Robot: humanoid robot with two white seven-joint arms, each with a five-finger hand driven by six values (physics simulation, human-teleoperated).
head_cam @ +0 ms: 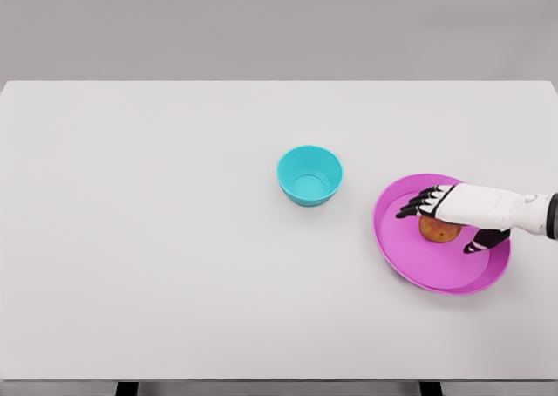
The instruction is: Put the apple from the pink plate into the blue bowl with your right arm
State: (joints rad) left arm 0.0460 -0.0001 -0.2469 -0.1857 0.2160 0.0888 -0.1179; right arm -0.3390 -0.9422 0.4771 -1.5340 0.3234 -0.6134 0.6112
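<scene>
An orange-red apple (438, 231) lies on the pink plate (401, 248) at the right side of the white table. My right hand (440, 221) comes in from the right edge and hovers right over the apple, covering its top. Its dark fingers (417, 206) stretch out to the left and the thumb (485, 241) points down on the near side; they are spread, not closed around the fruit. A blue bowl (309, 175) stands empty to the left of the plate, a short gap away. The left arm does not show.
The white table (157, 239) spans the whole view, with its front edge near the bottom and its far edge against a grey wall.
</scene>
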